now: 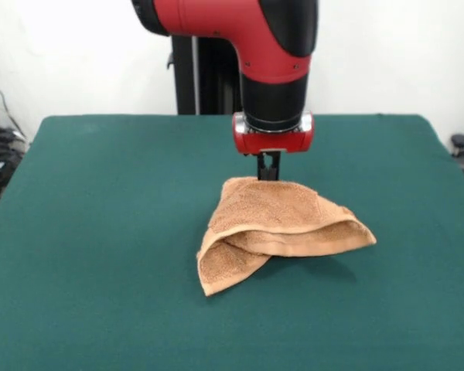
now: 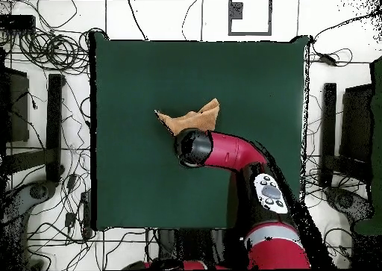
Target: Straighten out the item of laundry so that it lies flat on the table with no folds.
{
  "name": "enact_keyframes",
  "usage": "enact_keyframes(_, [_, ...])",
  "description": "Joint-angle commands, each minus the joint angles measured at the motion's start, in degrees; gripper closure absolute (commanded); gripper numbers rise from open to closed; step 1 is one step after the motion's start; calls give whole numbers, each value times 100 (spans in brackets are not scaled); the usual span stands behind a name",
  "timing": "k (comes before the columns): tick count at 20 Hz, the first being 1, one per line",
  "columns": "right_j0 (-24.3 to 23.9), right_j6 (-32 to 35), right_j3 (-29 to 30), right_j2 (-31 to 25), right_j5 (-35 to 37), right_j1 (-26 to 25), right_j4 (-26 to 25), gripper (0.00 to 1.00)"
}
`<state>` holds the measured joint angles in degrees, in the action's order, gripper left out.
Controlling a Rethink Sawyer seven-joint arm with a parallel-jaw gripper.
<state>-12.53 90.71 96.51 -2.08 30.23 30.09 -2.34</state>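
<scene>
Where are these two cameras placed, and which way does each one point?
Front view: sits across the table, facing the robot; the red and black arm comes down from above, its gripper at the towel's far edge.
Overhead view: hangs above, looking straight down; the arm reaches up from the picture's bottom and covers part of the towel.
Shared: the green table, the folded orange-tan towel and the arm.

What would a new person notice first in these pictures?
The orange-tan towel hangs folded over itself from the closed gripper, partly lifted, near the middle of the dark green table. Directly behind it, the red and black arm comes down, its claw at the towel's far edge.
</scene>
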Motion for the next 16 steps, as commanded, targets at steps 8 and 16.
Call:
enact_keyframes(8, [137, 454, -127, -429, 482, -147, -40, 100])
enact_keyframes(16, [185, 504, 40, -337, 531, 324, -46, 100])
